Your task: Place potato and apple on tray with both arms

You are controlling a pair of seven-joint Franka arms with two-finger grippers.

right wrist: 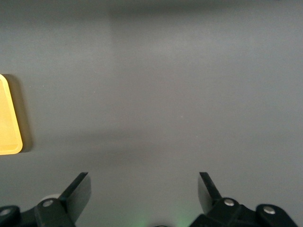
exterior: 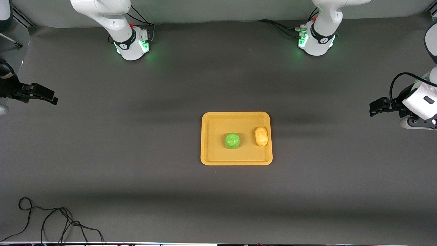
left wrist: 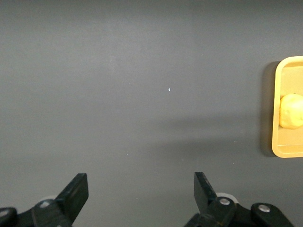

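The yellow-orange tray (exterior: pixel 218 150) lies flat in the middle of the table. On it rest the bright green apple (exterior: pixel 233 140) and, beside it toward the left arm's end, the yellow-tan potato (exterior: pixel 261 136). My left gripper (exterior: pixel 372 109) hangs open and empty over bare table at the left arm's end, well away from the tray. Its wrist view has the open left gripper (left wrist: pixel 141 182) over grey mat, with the tray's (left wrist: pixel 289 151) edge and the potato (left wrist: pixel 291 111). My right gripper (exterior: pixel 54 99) is open and empty at the right arm's end. In its wrist view the right gripper (right wrist: pixel 143 182) sees a tray (right wrist: pixel 7 123) corner.
The two arm bases (exterior: pixel 131 44) (exterior: pixel 317 41) glow green along the table edge farthest from the front camera. Loose black cables (exterior: pixel 51 222) lie at the nearest edge toward the right arm's end. Dark grey mat (exterior: pixel 136 153) surrounds the tray on all sides.
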